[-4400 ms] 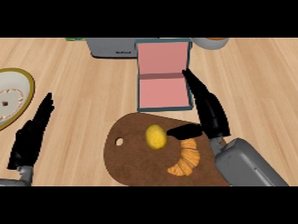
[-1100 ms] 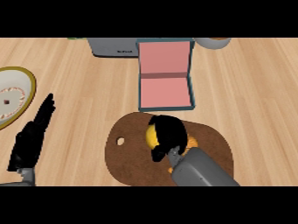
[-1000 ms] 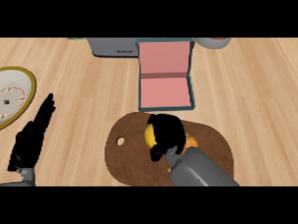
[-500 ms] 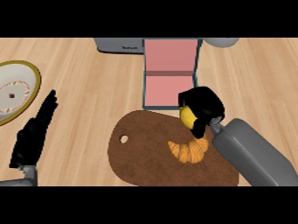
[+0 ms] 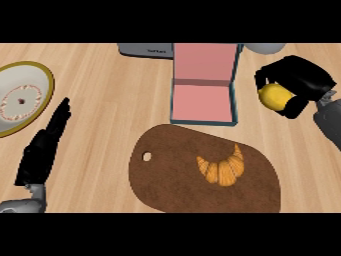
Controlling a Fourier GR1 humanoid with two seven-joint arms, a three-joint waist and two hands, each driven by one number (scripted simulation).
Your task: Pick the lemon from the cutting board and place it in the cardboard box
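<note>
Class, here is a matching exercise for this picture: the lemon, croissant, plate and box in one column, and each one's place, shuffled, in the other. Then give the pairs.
1 lemon
2 croissant
3 plate
4 box

a on the cutting board
b at the view's far left
c in the right hand
d open, just beyond the board

Pairs: 1-c, 2-a, 3-b, 4-d

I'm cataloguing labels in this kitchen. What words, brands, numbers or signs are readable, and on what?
Dark marking on the grey appliance at the counter's far edge: too small and blurred to read.
No text shows on the cardboard box, plate, cutting board or lemon.
</note>
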